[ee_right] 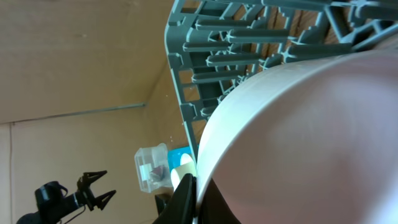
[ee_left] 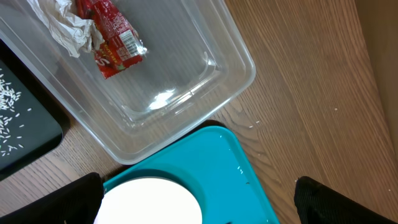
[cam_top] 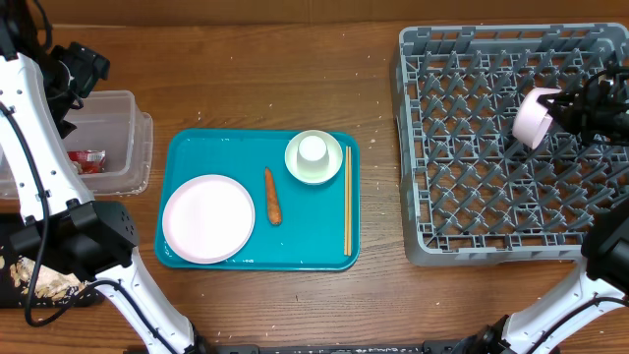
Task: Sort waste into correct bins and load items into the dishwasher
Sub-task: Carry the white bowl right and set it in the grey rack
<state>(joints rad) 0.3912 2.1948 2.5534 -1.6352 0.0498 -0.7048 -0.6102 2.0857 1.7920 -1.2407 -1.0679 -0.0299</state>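
The right claw [cam_top: 558, 106] is clamping the rim of a white bowl [cam_top: 536, 117], its fingers pressed together on the thin wall, and is holding the bowl tilted on its side above the grey dish rack [cam_top: 472, 147] — the rack's pegs are lying directly beneath the claw. The left claw [ee_left: 198, 186] is hanging with its jaws spread wide and nothing between them, over the edge where the clear tub [ee_left: 186, 81] and the teal tray [ee_left: 230, 168] are meeting. Inside the tub, just ahead of this claw, the red wrapper [ee_left: 115, 40] is lying against the crumpled tissue [ee_left: 65, 25]. The black tray [ee_left: 25, 124], dusted with rice grains, is sitting beside the tub. On the teal tray, between the two claws, the round plate [cam_top: 208, 218], the carrot stick [cam_top: 273, 196], a second bowl [cam_top: 314, 162] with the small cup [cam_top: 313, 147] in it, and the chopsticks [cam_top: 347, 202] are resting — none touched by a claw.
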